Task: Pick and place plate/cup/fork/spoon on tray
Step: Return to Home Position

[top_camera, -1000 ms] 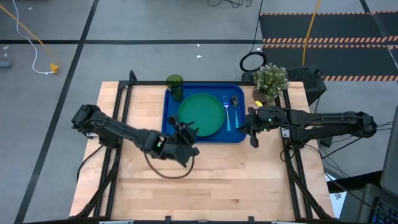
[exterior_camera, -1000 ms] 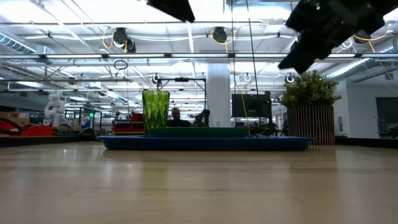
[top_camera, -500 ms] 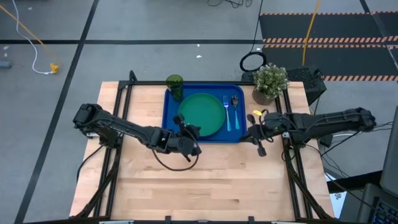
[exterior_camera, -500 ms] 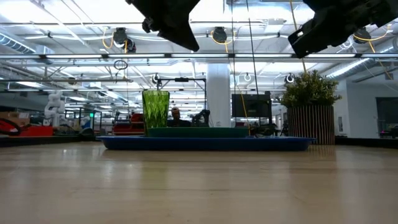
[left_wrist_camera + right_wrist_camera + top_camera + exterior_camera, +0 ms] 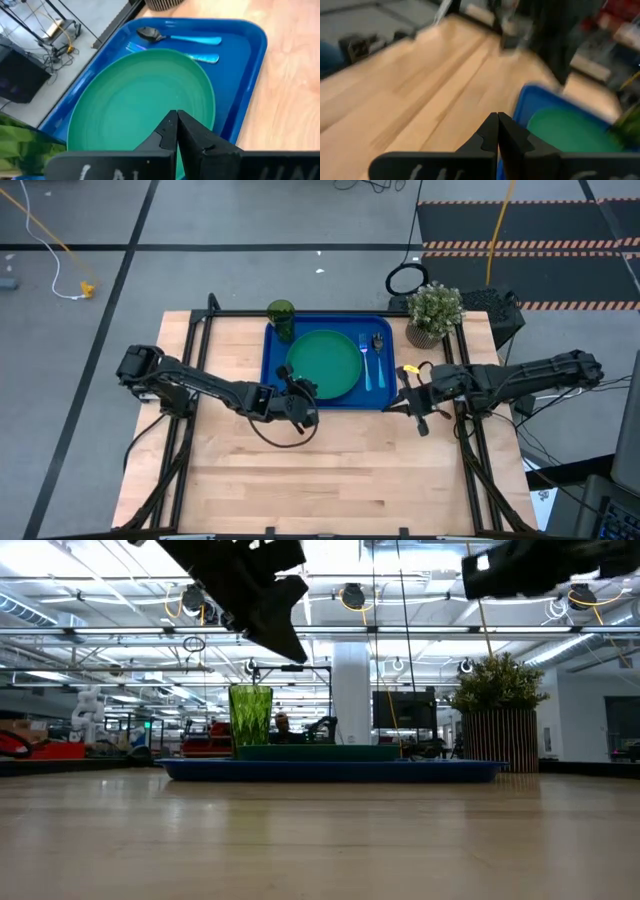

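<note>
The blue tray (image 5: 275,380) lies at the table's far middle. On it rest the green plate (image 5: 324,364), the fork (image 5: 366,365) and the spoon (image 5: 378,358) side by side to the plate's right, and the green cup (image 5: 281,319) standing at the far left corner. My left gripper (image 5: 303,392) hovers over the tray's near edge, shut and empty; its wrist view shows the plate (image 5: 140,100), fork (image 5: 200,57) and spoon (image 5: 175,37). My right gripper (image 5: 403,402) is shut and empty just off the tray's near right corner.
A potted plant (image 5: 434,312) stands at the table's far right corner, beside the tray. Bare wooden tabletop (image 5: 330,470) spreads over the near half of the table. The table's black frame rails run along both sides.
My left gripper has moved down over the tray's near edge. My right gripper has drawn back from the tray's right side toward the table's near right and turned, now pointing across the table toward the left.
</note>
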Robot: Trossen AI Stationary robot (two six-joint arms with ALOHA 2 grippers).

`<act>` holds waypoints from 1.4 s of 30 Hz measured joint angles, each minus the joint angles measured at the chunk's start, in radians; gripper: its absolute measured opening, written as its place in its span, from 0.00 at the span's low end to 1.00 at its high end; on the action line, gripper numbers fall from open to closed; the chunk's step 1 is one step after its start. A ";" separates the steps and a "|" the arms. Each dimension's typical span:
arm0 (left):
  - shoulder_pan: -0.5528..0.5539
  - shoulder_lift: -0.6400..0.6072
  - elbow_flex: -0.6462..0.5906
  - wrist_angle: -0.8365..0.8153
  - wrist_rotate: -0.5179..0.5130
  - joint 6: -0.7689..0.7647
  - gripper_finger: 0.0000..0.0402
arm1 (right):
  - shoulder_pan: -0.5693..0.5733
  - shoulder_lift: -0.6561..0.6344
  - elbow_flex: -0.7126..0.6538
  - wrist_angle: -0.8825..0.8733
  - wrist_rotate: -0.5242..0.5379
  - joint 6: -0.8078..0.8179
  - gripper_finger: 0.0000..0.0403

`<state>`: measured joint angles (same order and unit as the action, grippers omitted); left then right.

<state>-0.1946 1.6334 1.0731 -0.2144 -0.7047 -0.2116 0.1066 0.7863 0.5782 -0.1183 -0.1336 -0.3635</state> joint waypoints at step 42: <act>0.002 -0.294 -0.408 0.442 0.098 0.020 0.04 | -0.088 -0.272 -0.265 0.254 -0.001 -0.023 0.00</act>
<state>-0.1928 1.3392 0.6655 0.2272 -0.6064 -0.1921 0.0189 0.5140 0.3127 0.1358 -0.1343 -0.3862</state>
